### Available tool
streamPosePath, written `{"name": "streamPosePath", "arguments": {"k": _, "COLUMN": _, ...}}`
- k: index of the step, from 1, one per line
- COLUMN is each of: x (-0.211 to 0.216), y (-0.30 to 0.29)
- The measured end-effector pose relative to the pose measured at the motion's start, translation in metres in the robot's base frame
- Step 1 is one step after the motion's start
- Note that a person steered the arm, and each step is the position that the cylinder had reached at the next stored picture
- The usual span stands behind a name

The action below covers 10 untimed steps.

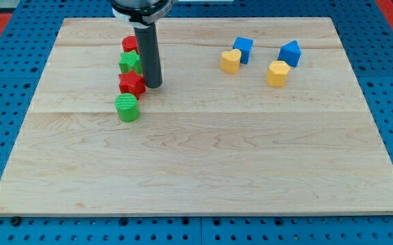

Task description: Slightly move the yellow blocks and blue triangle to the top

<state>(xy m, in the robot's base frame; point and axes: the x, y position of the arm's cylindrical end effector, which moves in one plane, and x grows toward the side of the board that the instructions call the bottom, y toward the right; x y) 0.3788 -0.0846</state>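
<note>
**Tip parked among the red and green blocks, task blocks well off to the view's right**

My tip [154,86] rests on the counter [203,156] in its upper-left part. The tool is a bare rod with nothing to open or close, so it grasps nothing. The rod stands upright, and its lower end sits just to the view's right of a red star-shaped block [132,84], touching it or very nearly so; I cannot tell which.

That red star belongs to a short column of four blocks running from the view's top to its bottom. At the top is a red block [129,44], partly hidden behind the rod, its shape unclear. Below it is a green block [130,62], star-shaped. Then comes the red star, and last a green cylinder-like block [126,107], standing just below the star.

The task's blocks lie well apart from my tip, toward the view's upper right. A yellow heart-shaped block [230,60] sits against a blue cube [243,49], the cube just above and to its right. Further right, the blue triangle [289,53] stands near a yellow hexagon-like block [277,73], which lies just below and to the triangle's left.
</note>
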Motion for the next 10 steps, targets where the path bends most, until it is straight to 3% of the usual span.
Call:
{"name": "streamPosePath", "arguments": {"k": 2, "x": -0.002, "y": 0.019}}
{"name": "streamPosePath", "arguments": {"k": 5, "x": -0.011, "y": 0.160}}
{"name": "streamPosePath", "arguments": {"k": 8, "x": -0.034, "y": 0.168}}
{"name": "streamPosePath", "arguments": {"k": 10, "x": -0.056, "y": 0.225}}
